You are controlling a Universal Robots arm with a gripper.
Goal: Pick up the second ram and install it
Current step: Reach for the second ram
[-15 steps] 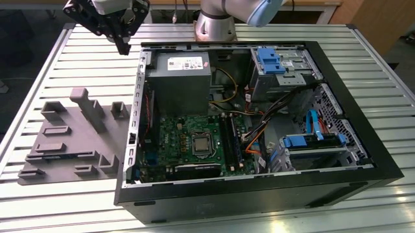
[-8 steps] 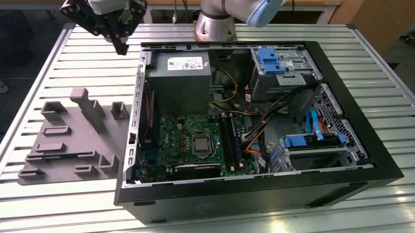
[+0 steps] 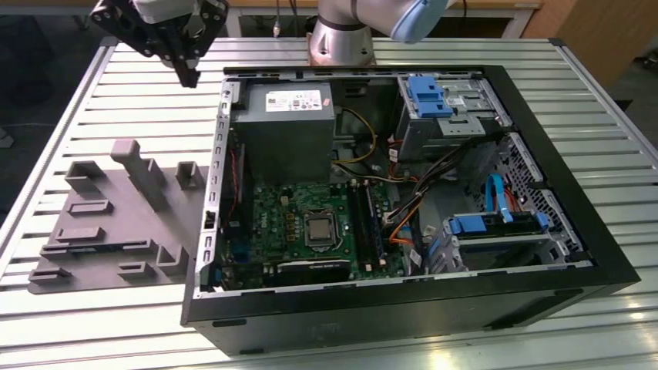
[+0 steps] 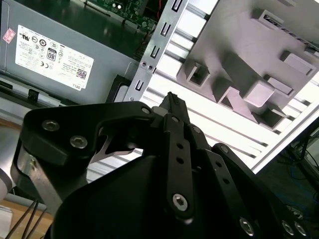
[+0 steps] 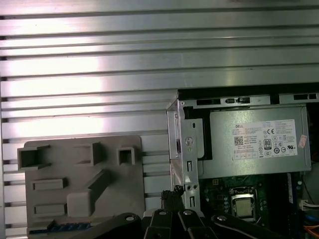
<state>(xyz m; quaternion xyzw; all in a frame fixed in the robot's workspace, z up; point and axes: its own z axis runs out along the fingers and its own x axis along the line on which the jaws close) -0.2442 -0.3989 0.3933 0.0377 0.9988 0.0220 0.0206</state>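
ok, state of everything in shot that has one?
End effector: shut, nothing seen in it, over the table by the case corner.
Case: on its side, side panel off.
CPU socket: no cooler, chip bare.
Ram slots: cannot tell if filled.
Fixture: flat on the table, on the exterior view's left of the case.
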